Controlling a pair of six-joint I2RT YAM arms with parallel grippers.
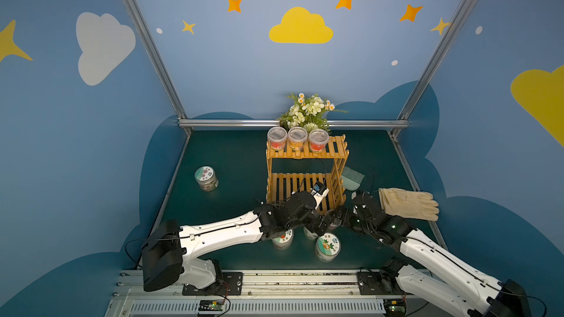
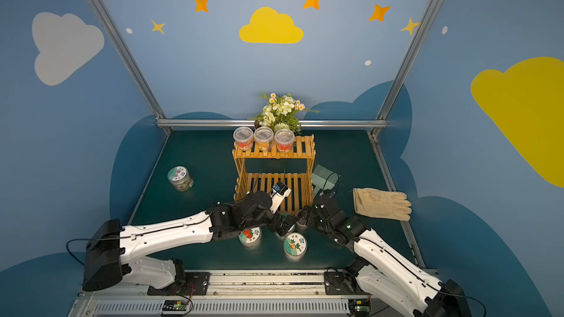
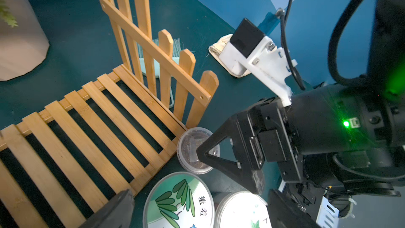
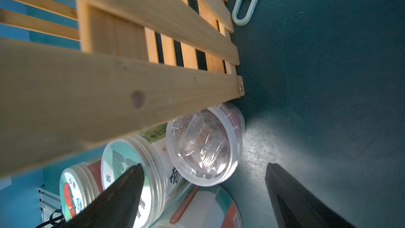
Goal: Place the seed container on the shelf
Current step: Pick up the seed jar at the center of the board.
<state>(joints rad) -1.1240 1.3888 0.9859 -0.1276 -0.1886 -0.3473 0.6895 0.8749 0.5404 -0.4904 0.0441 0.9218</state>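
**Seed cup sat on the table by the shelf corner**

The seed cup stood on the green table, not on the shelf. It was just beside the shelf's front right corner. It was a small see-through cup with a see-through lid. Brown seeds and a crinkly little bag showed inside. A leaf jar sat tight against one side of the cup. Open table lay on its other side.

The right gripper was at the cup with its two fingers wide apart, gripping nothing. The left gripper was spread wide too and held nothing. It hung over the jars in front of the shelf.

A tomato jar and one more jar made that front spot crowded. Three cups stood in a row on the top shelf, from its left end. That left open room at its right end. The low slats lay open.

A brush and a glove lay to the right of the shelf. Far to the left a lone jar had lots of open table around it.
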